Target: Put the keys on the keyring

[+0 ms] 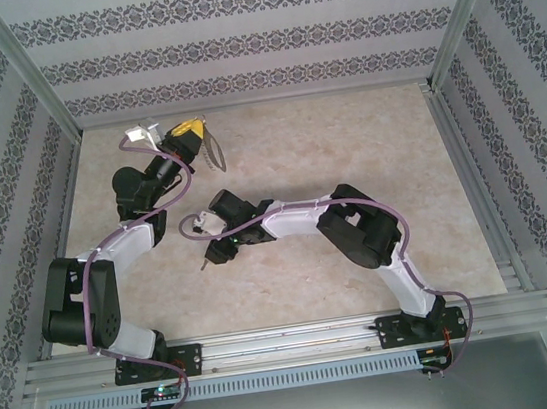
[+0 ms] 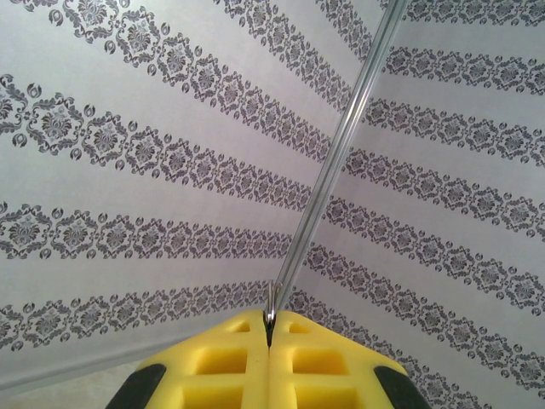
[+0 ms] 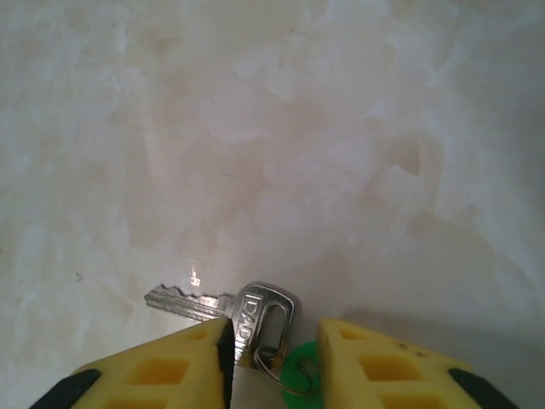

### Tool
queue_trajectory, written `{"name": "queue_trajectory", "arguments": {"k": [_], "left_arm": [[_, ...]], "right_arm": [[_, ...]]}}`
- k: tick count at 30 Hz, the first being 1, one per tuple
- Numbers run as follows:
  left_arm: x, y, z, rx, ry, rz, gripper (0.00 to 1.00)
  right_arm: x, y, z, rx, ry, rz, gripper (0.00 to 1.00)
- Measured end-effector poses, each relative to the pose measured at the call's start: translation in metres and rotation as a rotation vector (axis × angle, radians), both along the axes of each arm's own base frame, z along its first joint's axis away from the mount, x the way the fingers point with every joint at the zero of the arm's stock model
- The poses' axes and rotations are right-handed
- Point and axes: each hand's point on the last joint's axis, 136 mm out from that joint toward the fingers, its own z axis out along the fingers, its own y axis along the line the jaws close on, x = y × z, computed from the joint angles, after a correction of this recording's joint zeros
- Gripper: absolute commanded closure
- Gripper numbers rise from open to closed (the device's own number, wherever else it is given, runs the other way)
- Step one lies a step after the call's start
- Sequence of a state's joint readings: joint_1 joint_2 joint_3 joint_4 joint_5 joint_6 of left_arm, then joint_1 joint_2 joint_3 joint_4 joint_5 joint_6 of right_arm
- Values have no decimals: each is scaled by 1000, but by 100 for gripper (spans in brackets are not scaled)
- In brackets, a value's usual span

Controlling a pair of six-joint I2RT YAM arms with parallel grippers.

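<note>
Right gripper (image 3: 272, 328) is open, jaws either side of the small silver metal key with green plastic tag (image 3: 243, 308), flat on the pale counter (image 3: 298, 128), blade running left. Left gripper (image 2: 269, 328) is clamped on the thin grey metal keyring (image 2: 270, 300), up high.

Two arms stand at the table's near edge: left arm (image 1: 110, 261) and right arm (image 1: 358, 234). There are two grippers, left gripper (image 2: 268, 331) and right gripper (image 3: 274, 334), each with two yellow fingers (image 3: 170, 371), so four fingers in all. One purple cable (image 1: 159, 217) runs along each arm, making two. There is one silver key (image 3: 223, 305), one small wire ring (image 3: 266, 360) and one green piece (image 3: 296, 375). The green piece is half hidden and may be a second key's head or only a tag, so just one key is certain. There is also one keyring (image 2: 270, 305), one table (image 1: 327, 147), three patterned walls (image 1: 250, 26) and two corner posts (image 1: 29, 70).
</note>
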State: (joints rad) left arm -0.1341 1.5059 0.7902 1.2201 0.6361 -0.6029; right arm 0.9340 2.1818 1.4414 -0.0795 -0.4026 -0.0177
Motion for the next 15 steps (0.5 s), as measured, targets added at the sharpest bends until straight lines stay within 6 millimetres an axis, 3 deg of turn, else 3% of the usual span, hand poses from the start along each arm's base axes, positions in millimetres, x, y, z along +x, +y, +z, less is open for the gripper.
{"name": "queue_trajectory", "arguments": {"k": [7, 15], "left_arm": [[-1, -1, 0, -4, 4, -7, 100], [-1, -1, 0, -7, 8, -14, 100]], "right_arm": [[1, -5, -3, 2, 2, -13, 85], [10, -44, -3, -15, 18, -90, 87]]}}
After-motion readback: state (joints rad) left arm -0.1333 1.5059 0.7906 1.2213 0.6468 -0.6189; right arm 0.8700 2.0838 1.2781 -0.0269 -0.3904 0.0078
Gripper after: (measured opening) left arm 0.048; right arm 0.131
